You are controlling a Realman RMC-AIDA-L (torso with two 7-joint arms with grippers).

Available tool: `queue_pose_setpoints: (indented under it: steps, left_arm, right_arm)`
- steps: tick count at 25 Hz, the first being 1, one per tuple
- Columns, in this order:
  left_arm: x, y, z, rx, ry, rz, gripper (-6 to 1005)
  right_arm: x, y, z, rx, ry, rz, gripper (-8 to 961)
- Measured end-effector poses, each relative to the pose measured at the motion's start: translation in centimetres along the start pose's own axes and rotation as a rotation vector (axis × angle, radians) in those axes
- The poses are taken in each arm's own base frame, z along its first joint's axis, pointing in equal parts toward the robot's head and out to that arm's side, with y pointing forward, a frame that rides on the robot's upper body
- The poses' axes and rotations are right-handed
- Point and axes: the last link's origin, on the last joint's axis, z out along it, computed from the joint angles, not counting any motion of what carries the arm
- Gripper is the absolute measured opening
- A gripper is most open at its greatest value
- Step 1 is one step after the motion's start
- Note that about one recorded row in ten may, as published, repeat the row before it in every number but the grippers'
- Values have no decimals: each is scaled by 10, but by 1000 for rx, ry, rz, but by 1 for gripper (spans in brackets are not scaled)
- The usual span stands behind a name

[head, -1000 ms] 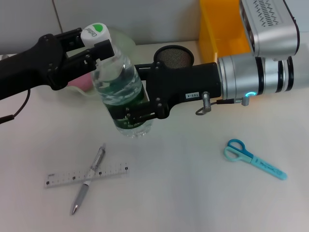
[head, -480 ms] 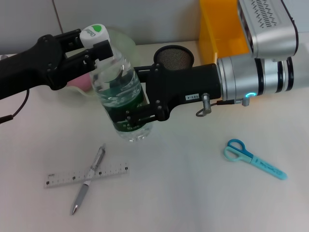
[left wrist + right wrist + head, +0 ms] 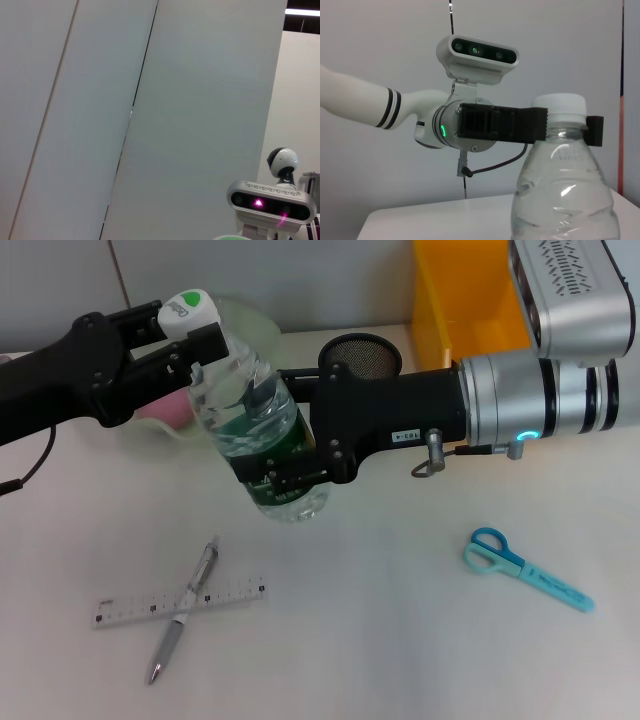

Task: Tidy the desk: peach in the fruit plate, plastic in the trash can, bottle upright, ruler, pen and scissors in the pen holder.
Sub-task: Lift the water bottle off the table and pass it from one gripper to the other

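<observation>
Bottle-righting step: left tool (image 3: 195, 335) grips the bottle (image 3: 255, 425) at its neck, right tool (image 3: 290, 475) clamps its body; next, lower it upright onto the tabletop (image 3: 400, 640).

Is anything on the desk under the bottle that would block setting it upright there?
Nothing visible does. The bottle is gripped by the left pincer and right pincer; the pen and ruler lie nearer the robot.

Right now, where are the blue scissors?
In the head view, the scissors lie flat on the table's right side, below the right arm, far from the pen.
</observation>
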Motion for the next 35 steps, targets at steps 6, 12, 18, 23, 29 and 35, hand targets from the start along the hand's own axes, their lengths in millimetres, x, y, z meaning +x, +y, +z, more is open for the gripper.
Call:
queue_pose_setpoints:
  steps: [6, 12, 18, 23, 29, 35]
  left_arm:
    - [0, -1, -1, 5, -4, -1, 444]
    - [1, -1, -2, 4, -4, 2, 444]
    - [6, -2, -1, -1, 1, 9, 444]
    - [8, -3, 2, -8, 2, 16, 443]
    - [10, -3, 4, -16, 8, 22, 443]
    - [11, -3, 4, -16, 11, 24, 444]
  right_arm:
    - [2, 0, -1, 1, 5, 4, 762]
    - [5, 1, -1, 2, 9, 15, 762]
    - [9, 2, -1, 2, 16, 29, 762]
    - [14, 3, 2, 3, 39, 34, 762]
    - [18, 3, 3, 10, 52, 43, 762]
    - [24, 2, 4, 22, 68, 58, 762]
